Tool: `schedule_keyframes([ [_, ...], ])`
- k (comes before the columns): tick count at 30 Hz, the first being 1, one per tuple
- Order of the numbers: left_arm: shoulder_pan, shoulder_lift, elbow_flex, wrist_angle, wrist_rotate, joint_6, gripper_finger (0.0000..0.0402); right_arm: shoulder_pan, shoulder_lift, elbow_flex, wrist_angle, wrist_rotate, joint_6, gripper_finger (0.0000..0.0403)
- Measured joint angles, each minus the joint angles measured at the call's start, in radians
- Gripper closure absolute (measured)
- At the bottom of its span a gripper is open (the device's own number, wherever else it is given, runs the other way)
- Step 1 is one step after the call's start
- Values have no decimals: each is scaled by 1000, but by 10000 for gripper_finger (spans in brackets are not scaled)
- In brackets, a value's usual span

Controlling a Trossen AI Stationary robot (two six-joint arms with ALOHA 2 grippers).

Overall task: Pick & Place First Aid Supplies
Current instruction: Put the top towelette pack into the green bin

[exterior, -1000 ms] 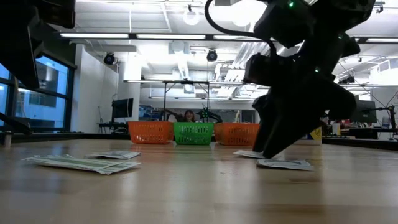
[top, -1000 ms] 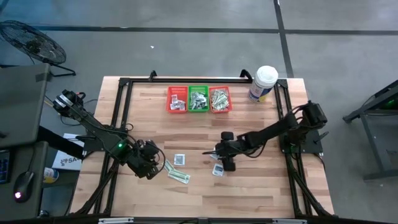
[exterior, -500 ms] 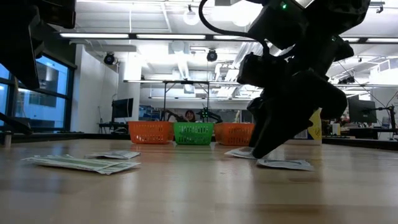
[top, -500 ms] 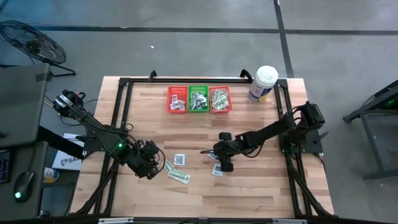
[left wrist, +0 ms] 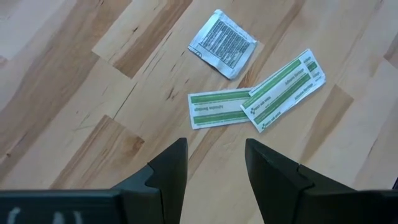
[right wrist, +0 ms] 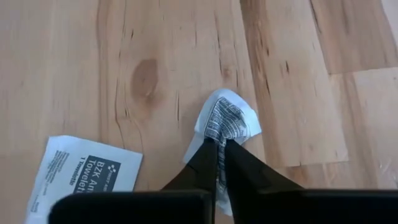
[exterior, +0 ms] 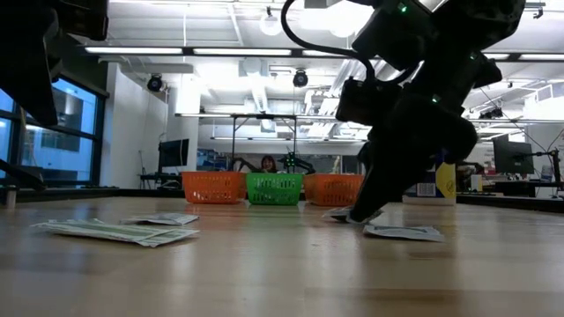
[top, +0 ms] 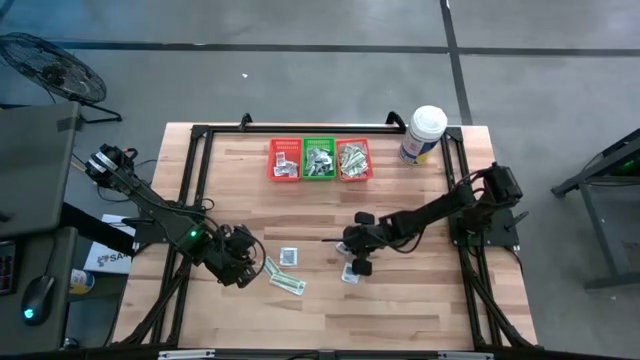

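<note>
From above, my right gripper [top: 352, 262] is low on the wooden table [top: 420, 300], near the middle and in front of the row of three baskets [top: 320, 160]. It sits on a small white packet, with a second white packet [top: 349, 274] lying just beside it. My left gripper [top: 244, 266] waits at the near left, close to two green-and-white strips [top: 285, 282] and a square white packet [top: 289, 256].

From table height, my right gripper's tips touch the wood with a pale corner of the pinched packet [exterior: 337, 214] showing beside them; the other packet [exterior: 404, 232] lies flat in front.

Past my left fingers [left wrist: 169, 171], which stand apart on nothing, the two strips cross at one end, and the printed square sits just beyond them, apart.

Past my right fingers [right wrist: 239, 168], pressed together on the pinched packet [right wrist: 227, 121]: it is buckled upward, its long axis running straight out from my fingertips, free end pointing away from me. The towelette packet [right wrist: 84, 171] lies flat alongside, not touching.

The risk, as I judge it: I hold only the near edge (a thin, crumpled bite), so a quick lift could let the paper slide out or tear. Swinging low could also brush the towelette packet and drag it off.
</note>
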Motion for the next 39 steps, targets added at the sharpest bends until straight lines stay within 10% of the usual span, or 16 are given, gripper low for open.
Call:
schedule_keyframes([
  [14,13,0,0,102,-163,67,243,-42,-172,-5,-11,5,53,401],
  [24,270,0,0,515,-196,400,243,-45,-356,-4,49,163,-40,402],
  [39,578,0,0,963,123,709,243,-46,-479,-1,253,232,-251,403],
])
